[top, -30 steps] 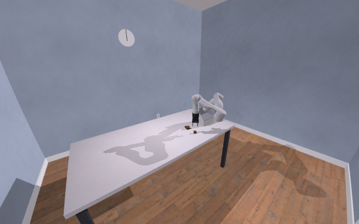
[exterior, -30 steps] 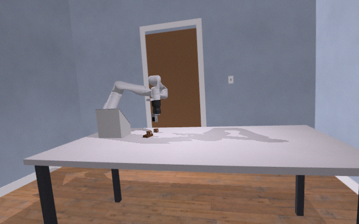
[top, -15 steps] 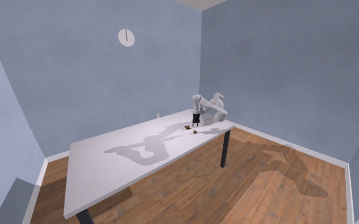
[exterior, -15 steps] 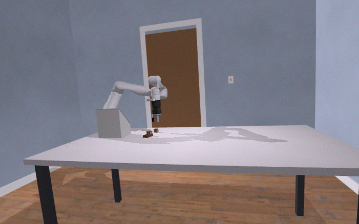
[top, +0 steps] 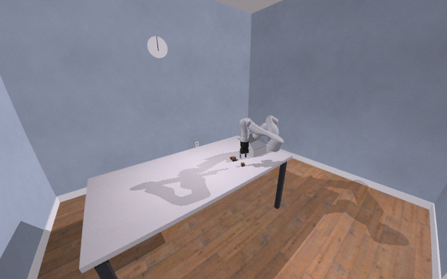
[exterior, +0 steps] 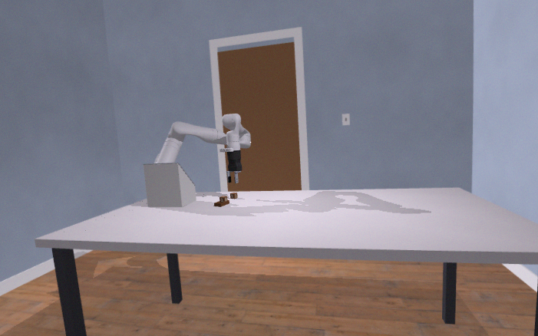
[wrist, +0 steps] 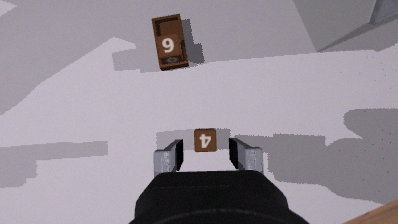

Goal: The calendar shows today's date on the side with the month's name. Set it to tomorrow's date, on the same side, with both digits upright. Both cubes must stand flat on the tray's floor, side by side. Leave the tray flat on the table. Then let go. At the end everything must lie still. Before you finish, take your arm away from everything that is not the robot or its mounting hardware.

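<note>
The brown tray (top: 231,159) (exterior: 217,205) (wrist: 170,28) lies on the table. One brown cube (exterior: 222,199) (wrist: 168,45) is in it, near one end, showing a white digit on top that reads as 6 in the wrist view; a bare stretch of tray floor shows beside it. Whether it stands fully flat, and the month's name, cannot be made out. A second brown cube (top: 242,164) (exterior: 233,196) (wrist: 205,140) lies on the table outside the tray, with a 4 on top, upside down in the wrist view. My gripper (top: 243,157) (exterior: 232,181) (wrist: 206,149) is open and empty, above this loose cube.
The robot's base (top: 257,148) (exterior: 164,186) (wrist: 345,20) stands on the table near the tray. The table's edge shows at the lower right of the wrist view, with the wooden floor (wrist: 382,215) beyond it. Arm shadows lie across the table.
</note>
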